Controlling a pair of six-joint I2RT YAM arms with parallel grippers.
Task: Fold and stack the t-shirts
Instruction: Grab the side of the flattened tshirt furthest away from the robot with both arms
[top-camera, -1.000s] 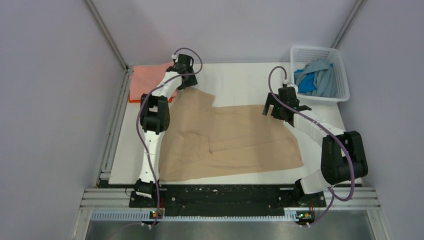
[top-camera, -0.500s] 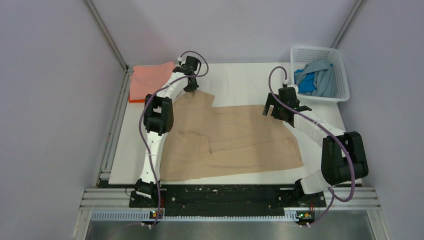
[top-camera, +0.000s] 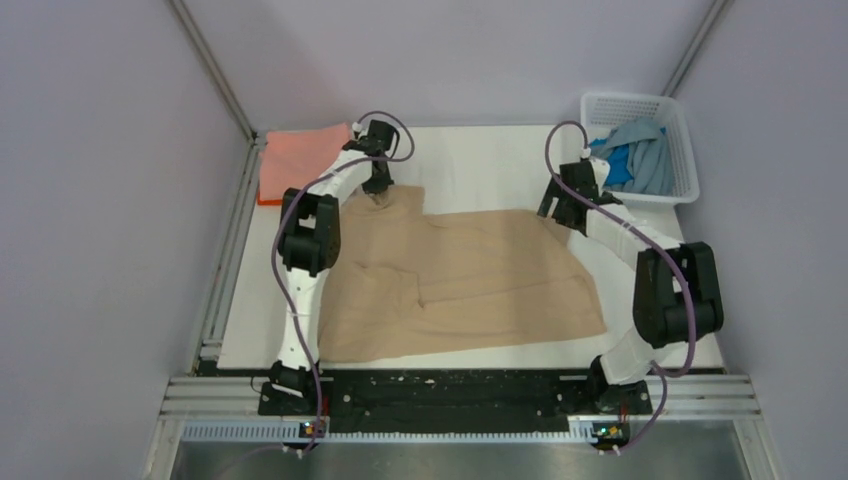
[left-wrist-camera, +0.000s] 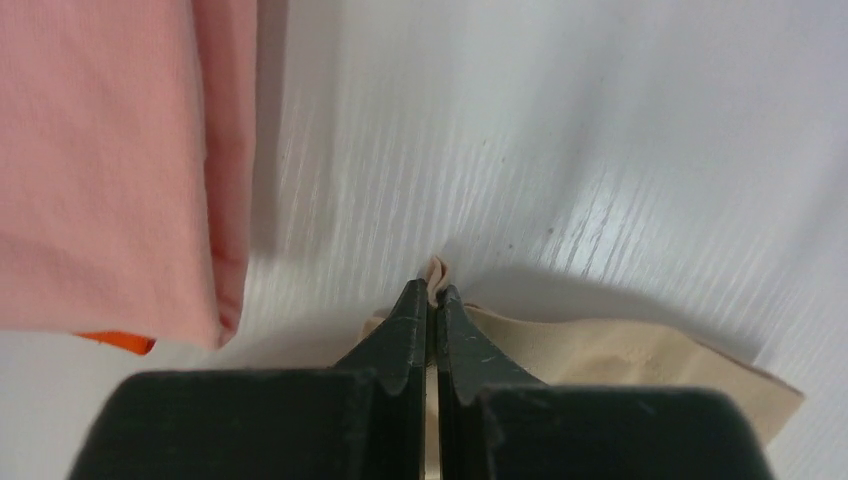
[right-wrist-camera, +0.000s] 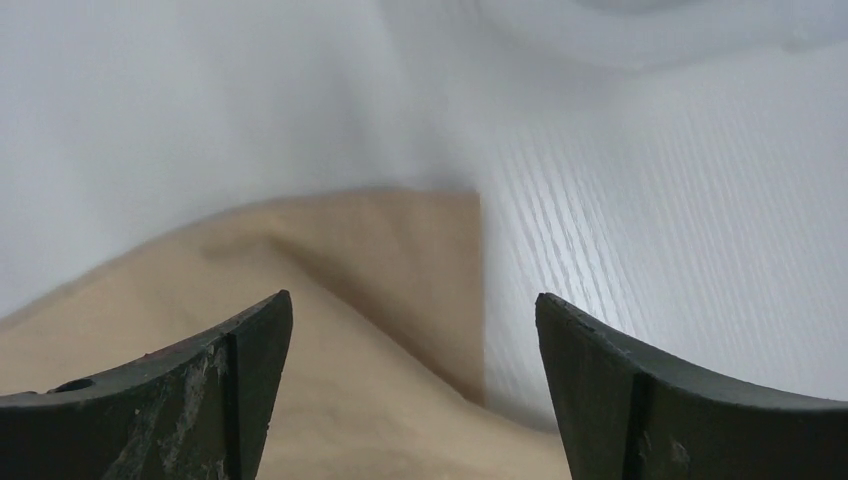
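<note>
A tan t-shirt (top-camera: 470, 275) lies spread over the white table. My left gripper (top-camera: 380, 196) is shut on a pinch of its far left corner (left-wrist-camera: 435, 272), which pokes up between the fingertips (left-wrist-camera: 412, 300). At the shirt's far right corner (right-wrist-camera: 440, 260) my right gripper (right-wrist-camera: 412, 310) hovers open, one finger over the cloth and the other over bare table. A folded salmon pink t-shirt (top-camera: 298, 152) rests on an orange one (top-camera: 264, 200) at the far left; both show in the left wrist view as pink cloth (left-wrist-camera: 110, 160) with an orange edge (left-wrist-camera: 115, 342).
A white lattice basket (top-camera: 680, 130) at the far right corner holds blue and light blue-grey t-shirts (top-camera: 632, 160). Grey walls and metal rails close in the table on the left, right and back.
My left gripper moved level to the tan shirt's far left corner and shut on it. My right gripper swung toward the far right corner of the shirt, still open.
</note>
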